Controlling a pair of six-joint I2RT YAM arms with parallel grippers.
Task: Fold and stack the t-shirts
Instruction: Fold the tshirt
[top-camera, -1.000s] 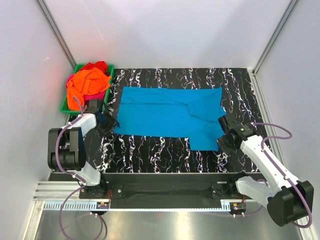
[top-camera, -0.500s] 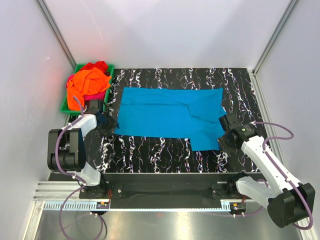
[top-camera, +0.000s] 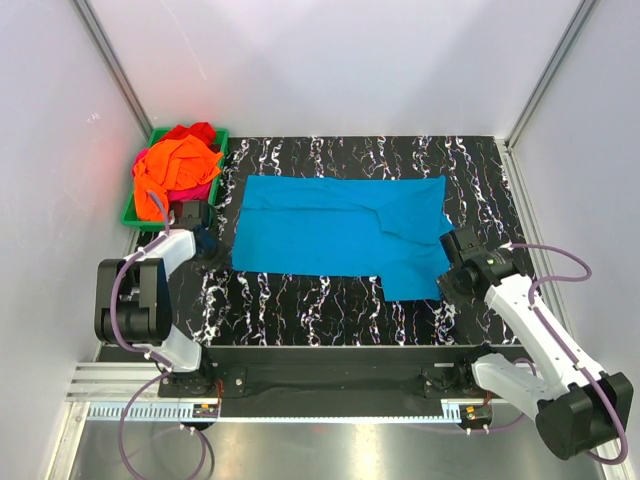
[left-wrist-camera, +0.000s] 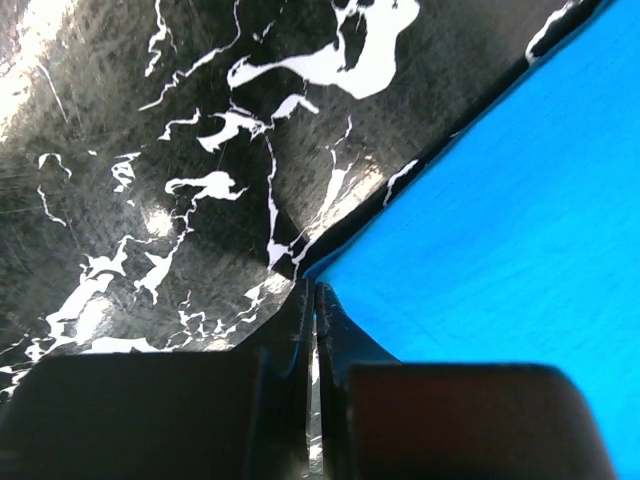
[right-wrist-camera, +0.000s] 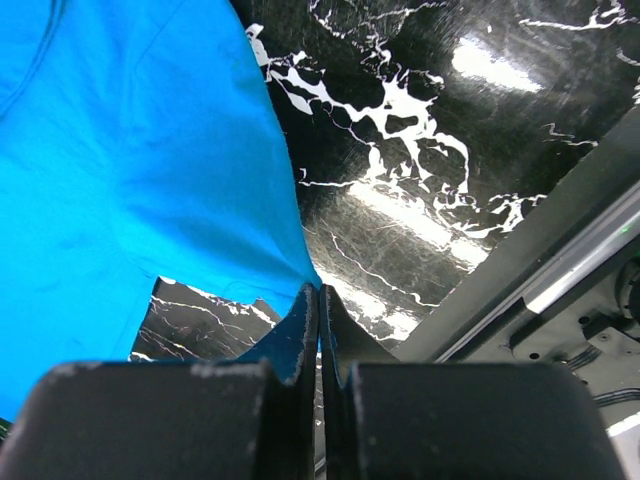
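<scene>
A turquoise-blue t-shirt (top-camera: 330, 225) lies spread flat on the black marbled table (top-camera: 300, 300). My left gripper (top-camera: 210, 247) is shut at the shirt's near-left corner. In the left wrist view its closed tips (left-wrist-camera: 314, 292) meet the cloth (left-wrist-camera: 500, 230) right at that corner. My right gripper (top-camera: 447, 283) is shut on the shirt's near-right corner. In the right wrist view the blue cloth (right-wrist-camera: 130, 170) rises into the closed jaws (right-wrist-camera: 319, 292). An orange t-shirt (top-camera: 175, 165), a red one (top-camera: 197, 131) and a magenta one (top-camera: 200, 190) are heaped at the far left.
The heap sits in a green bin (top-camera: 128, 213) against the left wall. White walls close in the table on three sides. A metal rail (right-wrist-camera: 570, 265) runs along the table's near edge, close to my right gripper.
My left gripper has gone from open to shut at the shirt's near-left corner. The right gripper stays shut and has barely moved.
</scene>
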